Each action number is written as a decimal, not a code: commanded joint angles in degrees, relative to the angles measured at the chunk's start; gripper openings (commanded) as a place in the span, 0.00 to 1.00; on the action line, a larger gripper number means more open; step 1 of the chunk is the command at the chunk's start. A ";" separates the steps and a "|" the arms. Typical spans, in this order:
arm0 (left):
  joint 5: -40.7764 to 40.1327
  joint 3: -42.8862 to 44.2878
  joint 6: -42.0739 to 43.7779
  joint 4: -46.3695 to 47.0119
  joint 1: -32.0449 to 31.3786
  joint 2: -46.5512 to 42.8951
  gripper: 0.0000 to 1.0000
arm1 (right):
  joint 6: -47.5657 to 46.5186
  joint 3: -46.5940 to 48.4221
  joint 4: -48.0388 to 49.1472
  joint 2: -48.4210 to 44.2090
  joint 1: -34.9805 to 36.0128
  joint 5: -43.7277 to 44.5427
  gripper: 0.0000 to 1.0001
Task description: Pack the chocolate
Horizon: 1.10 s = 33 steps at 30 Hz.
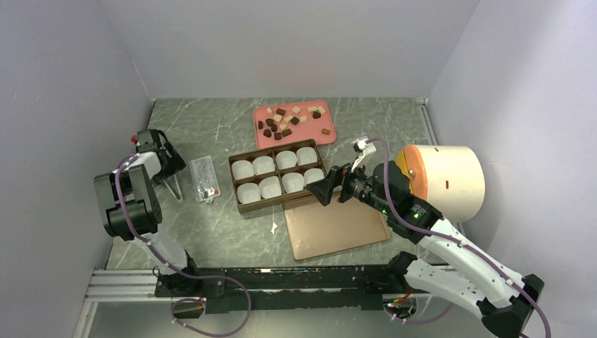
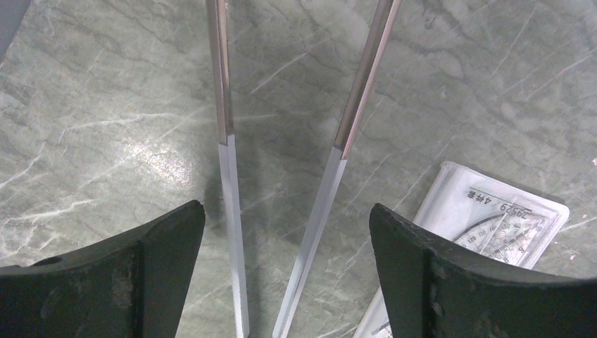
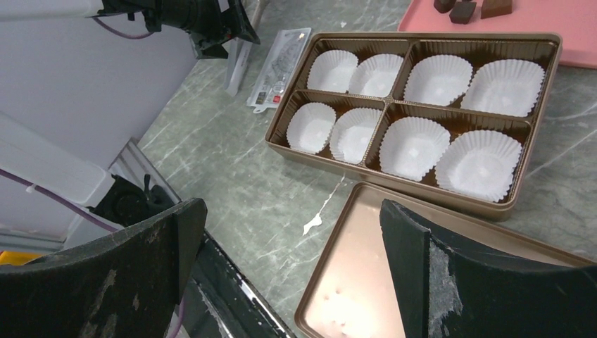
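Chocolate (image 1: 294,120): small, roughly cubic chunks are lying scattered on the pink tray (image 1: 310,134) at the counter's (image 1: 211,232) far side, turned every way, showing no shared long axis.
Chocolate count: about twenty; too small for an exact tally.
Box (image 3: 391,103): one, sitting beside the tray, holding eight white paper cups (image 1: 270,186), two per compartment.
Lid (image 1: 338,229): one, lying against the box.
Right gripper (image 3: 292,274): hovering wide, holding nothing.
Left gripper (image 2: 287,274): standing wide astride one pair of tongs (image 2: 229,176).

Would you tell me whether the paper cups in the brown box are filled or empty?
Empty: all eight paper cups in the brown box show bare white bottoms.
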 commanded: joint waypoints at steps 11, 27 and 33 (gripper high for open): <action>-2.36 0.20 -0.10 3.48 -0.33 4.17 0.77 | -2.98 0.18 2.34 -2.80 -0.11 3.75 1.00; -6.84 4.78 2.62 -2.79 -3.40 9.22 0.67 | -3.62 1.41 0.88 -2.60 -0.15 7.46 1.00; -6.21 5.46 2.39 -3.77 -3.49 10.10 0.62 | -2.82 1.40 0.93 -3.81 -0.15 8.12 1.00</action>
